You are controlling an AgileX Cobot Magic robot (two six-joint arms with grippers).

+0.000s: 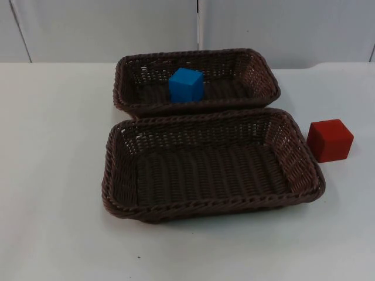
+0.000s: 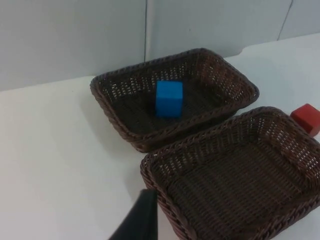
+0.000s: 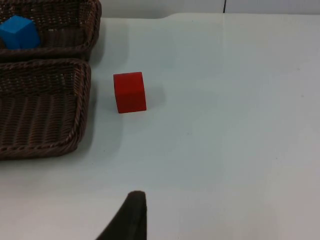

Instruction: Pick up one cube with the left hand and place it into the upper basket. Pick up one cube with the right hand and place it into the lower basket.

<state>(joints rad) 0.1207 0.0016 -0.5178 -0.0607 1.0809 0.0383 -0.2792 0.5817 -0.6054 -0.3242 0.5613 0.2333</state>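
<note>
Your lower basket (image 1: pixel 214 170) sits on the white surface (image 1: pixel 53 175) with nothing in it, so the right-hand half is not yet done. The upper basket (image 1: pixel 196 79) already holds the blue cube (image 1: pixel 186 85). The red cube (image 1: pixel 330 140) rests on the surface just beside the lower basket's right rim. You can't tell either tool's state; one black fingertip (image 3: pixel 127 220) shows per wrist.

No writing, label, brand, number or sign can be read anywhere: the blue cube (image 1: pixel 186 85), the red cube (image 1: pixel 330 140) and both brown woven wicker baskets (image 1: pixel 120 170) (upper and lower alike) are unmarked.
</note>
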